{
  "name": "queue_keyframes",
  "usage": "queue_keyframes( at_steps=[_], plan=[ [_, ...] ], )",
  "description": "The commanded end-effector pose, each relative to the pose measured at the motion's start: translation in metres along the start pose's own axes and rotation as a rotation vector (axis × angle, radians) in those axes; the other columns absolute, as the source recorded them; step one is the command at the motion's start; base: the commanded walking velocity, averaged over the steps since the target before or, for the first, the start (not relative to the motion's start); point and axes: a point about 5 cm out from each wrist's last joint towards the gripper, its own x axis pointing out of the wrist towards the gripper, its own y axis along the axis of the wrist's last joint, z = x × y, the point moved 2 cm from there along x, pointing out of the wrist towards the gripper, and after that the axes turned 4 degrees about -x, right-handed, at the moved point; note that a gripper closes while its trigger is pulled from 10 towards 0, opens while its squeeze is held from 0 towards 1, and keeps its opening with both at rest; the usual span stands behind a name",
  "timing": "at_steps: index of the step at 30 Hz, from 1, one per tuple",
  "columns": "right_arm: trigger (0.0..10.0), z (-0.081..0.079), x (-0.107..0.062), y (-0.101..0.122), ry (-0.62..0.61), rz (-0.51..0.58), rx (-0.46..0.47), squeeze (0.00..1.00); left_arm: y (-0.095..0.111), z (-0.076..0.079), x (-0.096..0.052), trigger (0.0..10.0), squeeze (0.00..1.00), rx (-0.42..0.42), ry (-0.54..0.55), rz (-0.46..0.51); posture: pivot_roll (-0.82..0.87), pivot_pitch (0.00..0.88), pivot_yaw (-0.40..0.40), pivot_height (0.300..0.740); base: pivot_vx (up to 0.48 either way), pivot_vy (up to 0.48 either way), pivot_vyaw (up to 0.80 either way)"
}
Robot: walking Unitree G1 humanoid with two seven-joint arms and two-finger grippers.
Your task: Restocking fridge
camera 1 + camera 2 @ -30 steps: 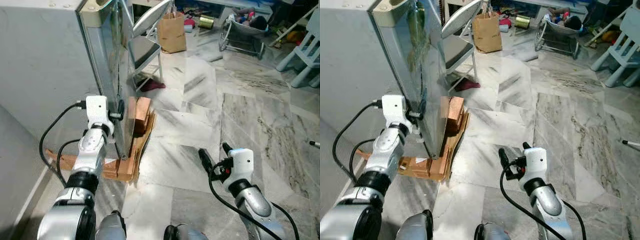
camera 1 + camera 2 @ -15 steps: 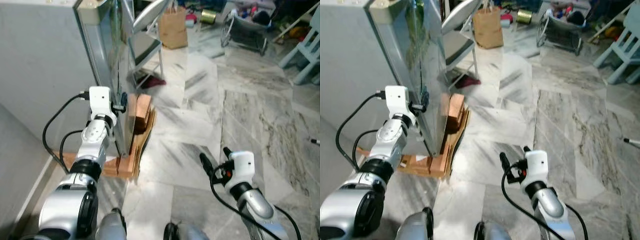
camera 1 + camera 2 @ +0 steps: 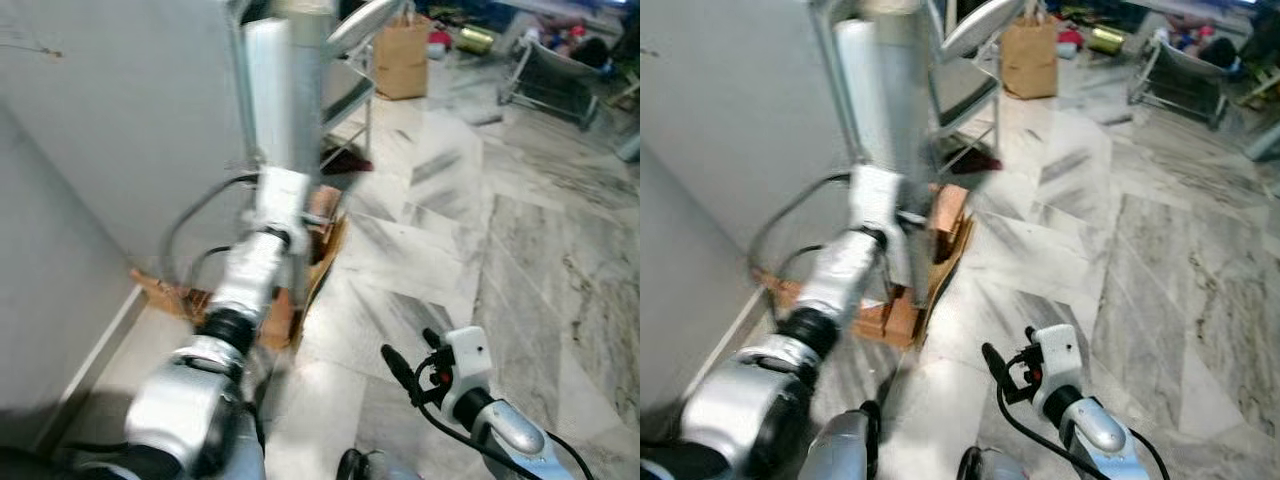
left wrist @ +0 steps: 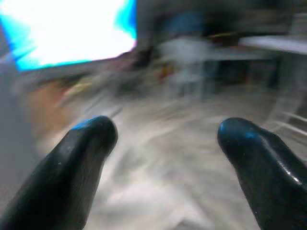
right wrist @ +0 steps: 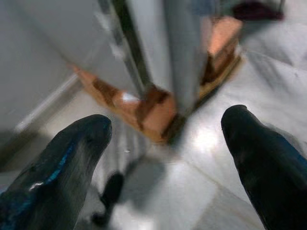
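The tall grey metal fridge (image 3: 150, 110) looks smooth and faintly glossy. It stands on rough brown cardboard sheets (image 3: 930, 260) over a polished, veined grey marble floor (image 3: 520, 230). The brown paper bag (image 3: 400, 60) is matt.

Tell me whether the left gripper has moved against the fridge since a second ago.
Cannot tell: the left gripper is by the fridge edge above the bricks; the camera itself swung.

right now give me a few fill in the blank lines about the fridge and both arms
1. The left gripper is raised against the edge of the tall grey ___.
2. The right gripper hangs low over the marble floor with its jaws ___.
3. The fridge stands on pieces of ___ wood.
4. A brown paper ___ stands on the floor at the far end.

Missing words: fridge; open; reddish-brown; bag
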Motion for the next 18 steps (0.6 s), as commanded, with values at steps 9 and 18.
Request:
queue_keyframes(
  at_steps=[9,18],
  plan=[
    [10.0,0.002,0.006,-0.013,0.005,-0.027,0.003,0.0,0.017,0.002,0.012,10.0,0.0,-0.024,0.03,0.075,-0.01,0.125,-0.051,0.74,0.0,0.0,0.0],
    [10.0,-0.003,0.02,0.009,0.032,0.124,-0.019,0.0,-0.027,-0.069,-0.064,10.0,0.0,0.008,0.317,-0.064,0.01,0.108,-0.049,0.74,0.0,0.0,0.0]
  ],
)
